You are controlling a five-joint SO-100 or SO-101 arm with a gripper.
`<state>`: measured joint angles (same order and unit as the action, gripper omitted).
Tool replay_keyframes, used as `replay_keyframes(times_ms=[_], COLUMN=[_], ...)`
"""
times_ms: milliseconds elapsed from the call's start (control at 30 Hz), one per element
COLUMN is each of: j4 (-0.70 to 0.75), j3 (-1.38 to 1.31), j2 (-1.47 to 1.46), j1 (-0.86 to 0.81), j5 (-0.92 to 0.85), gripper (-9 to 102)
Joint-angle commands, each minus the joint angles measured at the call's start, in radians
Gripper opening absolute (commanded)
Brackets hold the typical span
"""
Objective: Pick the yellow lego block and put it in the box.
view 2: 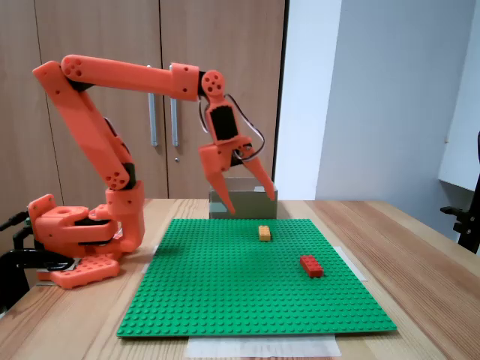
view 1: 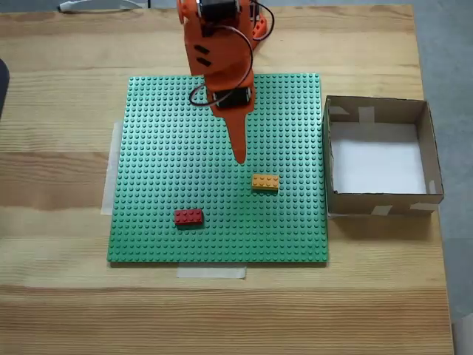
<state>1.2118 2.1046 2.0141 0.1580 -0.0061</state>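
i hold the gripper [view 2: 249,202] spread open and empty above the green baseplate [view 1: 162,185], the yellow lego block [view 1: 265,182] lying just beyond its tips, a light, rigid, slick brick i judge best pinched across its long sides.

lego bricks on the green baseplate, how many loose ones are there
2. The yellow lego block sits right of centre on the baseplate, below the gripper in that top-down fixed view; the red brick lies nearer the front-left. None seem hidden.
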Motion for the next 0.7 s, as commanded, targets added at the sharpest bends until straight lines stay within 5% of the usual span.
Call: replay_keyframes(times_ms=[0,667], j4=[-0.018,-0.049], j3=[-0.066,-0.255], j2=[-0.058,-0.302], j1=[0.009,0.109], j5=[0.048,0.221], gripper=[33,28])
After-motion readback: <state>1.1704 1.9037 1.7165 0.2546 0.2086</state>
